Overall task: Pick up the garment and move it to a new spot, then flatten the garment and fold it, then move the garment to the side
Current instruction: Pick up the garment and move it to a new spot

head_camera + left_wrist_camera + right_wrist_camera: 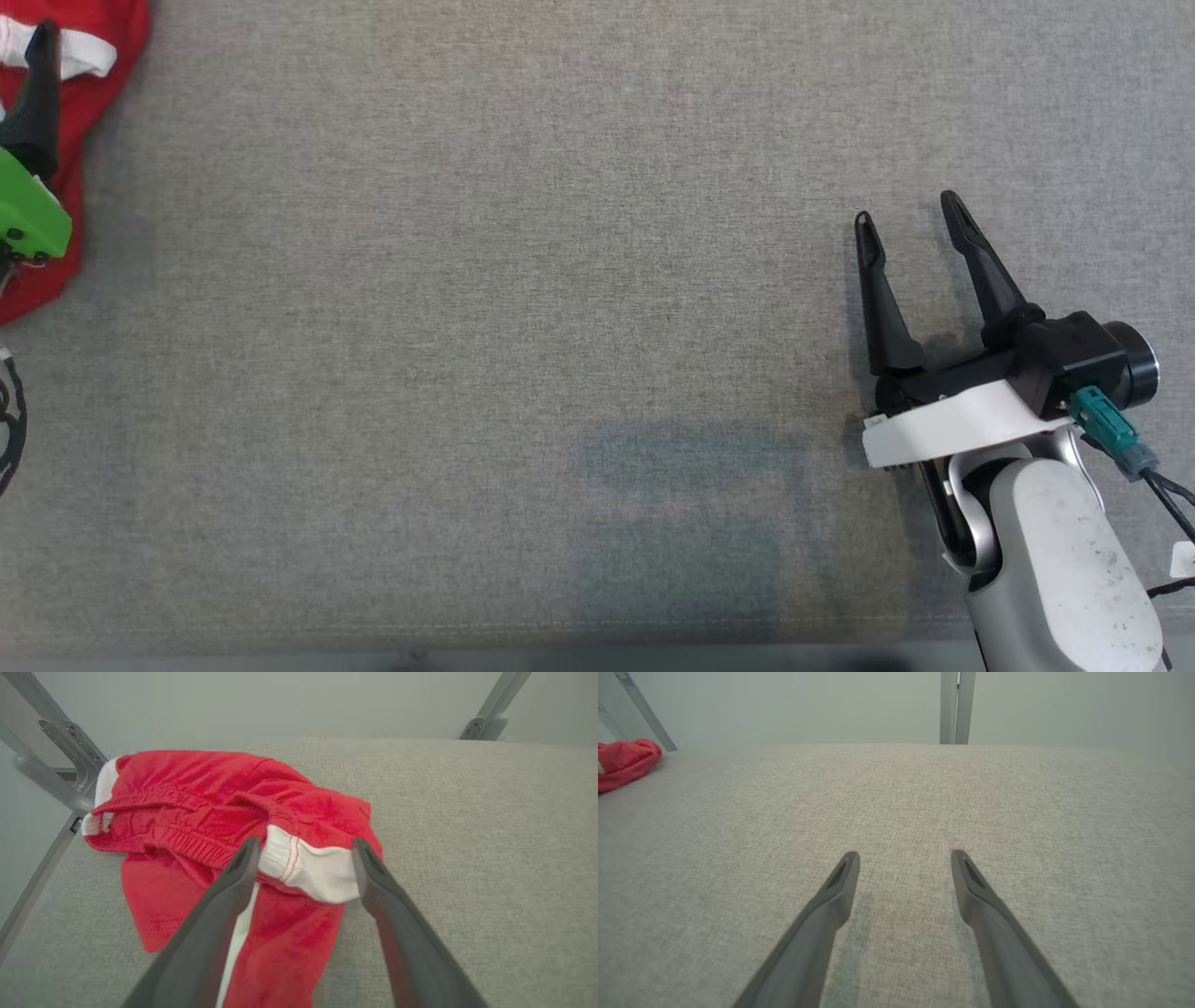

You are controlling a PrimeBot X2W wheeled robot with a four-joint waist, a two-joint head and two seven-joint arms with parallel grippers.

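Garment (187,793) lies bunched near grey frame struts (70,739).

- The right hand (903,858) hangs over the grey fabric surface (1041,812), its two dark fingers (822,924) spread wide with nothing between them.
- A crumpled red garment (626,763) lies at the surface's far left edge.
- An upright metal post (956,707) stands against the pale wall (808,704).

Left gripper (306,843) at far left, jaws wide apart; right gripper (907,207) low right, jaws wide apart too
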